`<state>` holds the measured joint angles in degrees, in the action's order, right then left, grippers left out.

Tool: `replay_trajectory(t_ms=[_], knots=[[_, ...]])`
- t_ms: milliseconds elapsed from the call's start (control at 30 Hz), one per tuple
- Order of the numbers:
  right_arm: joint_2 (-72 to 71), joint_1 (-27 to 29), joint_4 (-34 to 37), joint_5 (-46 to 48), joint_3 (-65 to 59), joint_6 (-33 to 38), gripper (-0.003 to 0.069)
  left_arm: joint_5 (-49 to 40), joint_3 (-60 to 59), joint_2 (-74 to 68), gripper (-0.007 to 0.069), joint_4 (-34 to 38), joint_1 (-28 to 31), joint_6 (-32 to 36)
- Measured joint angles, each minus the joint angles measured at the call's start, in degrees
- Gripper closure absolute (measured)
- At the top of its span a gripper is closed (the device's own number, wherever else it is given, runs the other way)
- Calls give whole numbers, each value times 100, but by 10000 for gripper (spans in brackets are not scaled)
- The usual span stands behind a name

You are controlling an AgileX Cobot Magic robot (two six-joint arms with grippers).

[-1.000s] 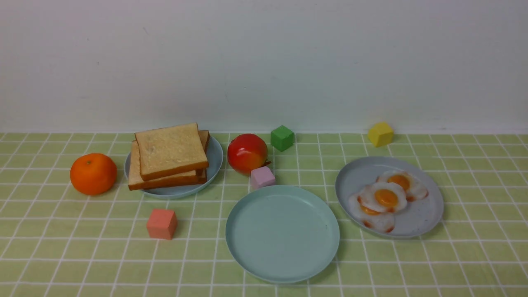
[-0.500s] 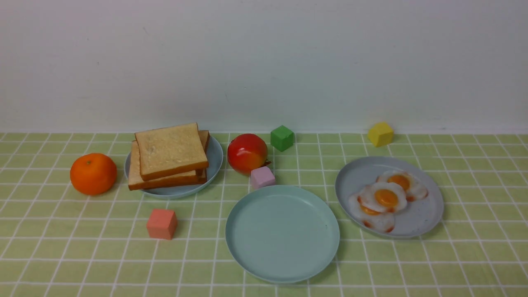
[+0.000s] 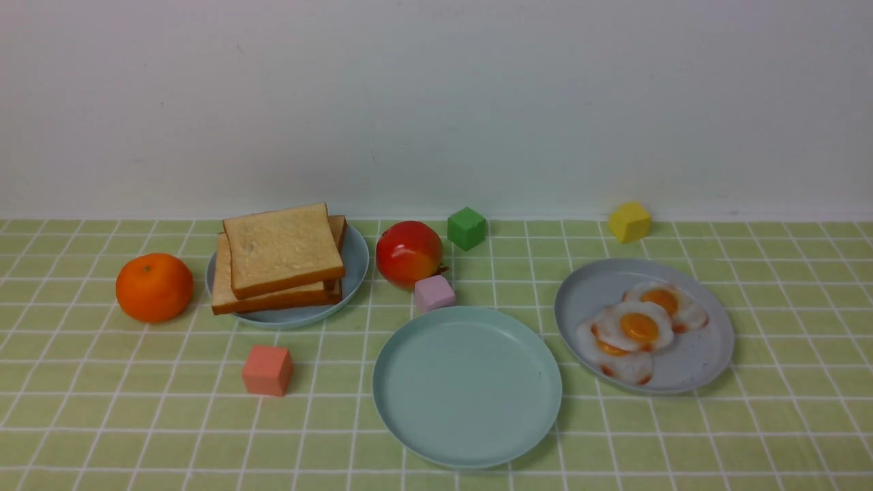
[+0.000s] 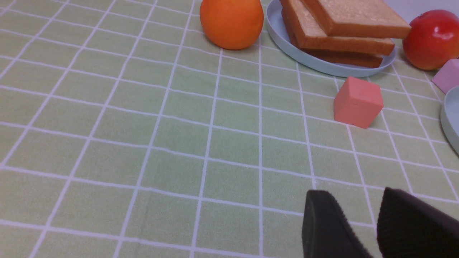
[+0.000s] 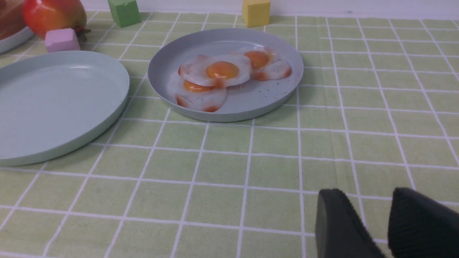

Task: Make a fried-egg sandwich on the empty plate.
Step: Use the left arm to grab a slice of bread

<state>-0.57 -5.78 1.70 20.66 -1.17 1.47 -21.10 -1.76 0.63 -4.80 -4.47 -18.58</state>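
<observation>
The empty plate, pale mint green, sits at the front centre with nothing on it; it also shows in the right wrist view. A stack of toast slices rests on a grey-blue plate at the back left. Several fried eggs overlap on another grey-blue plate to the right. No fried-egg sandwich is in view. My left gripper hovers open over bare cloth, well short of the toast. My right gripper is open and empty, nearer me than the eggs. Neither gripper shows in the front view.
An orange lies left of the toast plate and a red fruit right of it. A pink cube touches the empty plate's far rim. A salmon cube, a green cube and a yellow cube stand around. A wall closes the back.
</observation>
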Motion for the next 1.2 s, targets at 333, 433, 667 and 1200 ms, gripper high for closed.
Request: replay_trajectory(t_ms=[333,433,667,1200], knots=[[0,0,-19,-1646,-36,0,417,1591,-7,0,386,145,0,-6],[0,0,-39,-1839,-36,0,417,1811,-7,0,386,145,0,-6],[0,0,329,-2985,-36,-681,417,3199,-7,0,386,557,0,-348],[3324,0,874,-1626,4350,-1466,417,1503,4042,-2994,386,1421,0,-1198]])
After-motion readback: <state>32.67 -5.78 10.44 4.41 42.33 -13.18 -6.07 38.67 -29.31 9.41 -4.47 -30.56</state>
